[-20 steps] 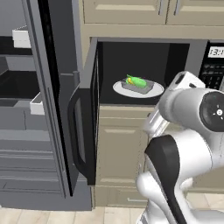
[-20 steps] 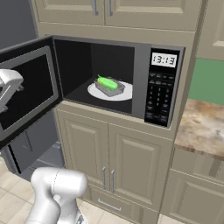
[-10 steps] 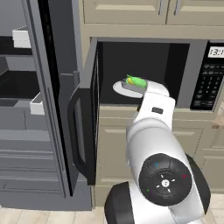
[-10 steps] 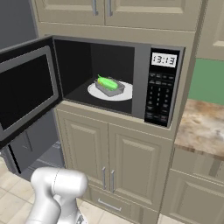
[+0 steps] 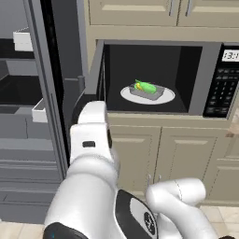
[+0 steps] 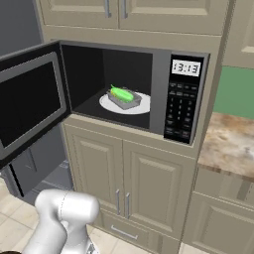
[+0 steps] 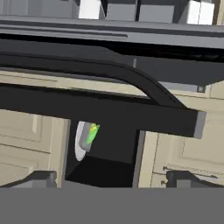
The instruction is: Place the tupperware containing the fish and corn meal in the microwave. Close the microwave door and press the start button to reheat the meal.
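Readable text: just the clock, tbh

The microwave [image 6: 134, 89] has a small digital display [image 6: 185, 68] in the upper right of the right base view, top of the keypad panel [image 6: 179, 111], reading 13:13. In the left base view the display [image 5: 230, 55] is cut by the right edge, only "13:1" shows. Keypad btns too small to read.

Flat, even rendered light (slightly soft focus).

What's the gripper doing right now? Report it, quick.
Gripper: open, holding nothing, facing the microwave door.
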